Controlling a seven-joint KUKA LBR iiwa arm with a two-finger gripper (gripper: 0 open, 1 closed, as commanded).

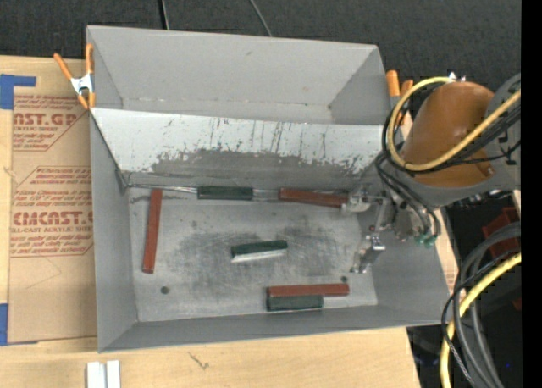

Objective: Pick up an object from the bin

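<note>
1. The gripper (370, 241) is being held low at the right end of the bin (237, 81), close to the right wall. Whether it is open or closed cannot be told from this angle.
2. Nothing is being seen in its hold, so the pick is being judged as not yet made.
3. Several bars are lying apart on the bin floor:
   - A back red bar (313, 198) is lying along the rear wall, its right end just beside the gripper.
   - A back green bar (224, 194) is lying left of it, along the same wall.
   - A centre bar (259, 250), green with a pale top, is lying in the middle.
   - A front pair (296, 296), red against dark green, is lying near the front wall.
   - A left red bar (152, 231) is lying along the left side.
4. The back red bar is being taken as perhaps the likeliest target, since it is lying nearest. The front pair is also near.
5. Most of the task is being left to do: one bar is to be closed upon and lifted clear of the bin.
</note>
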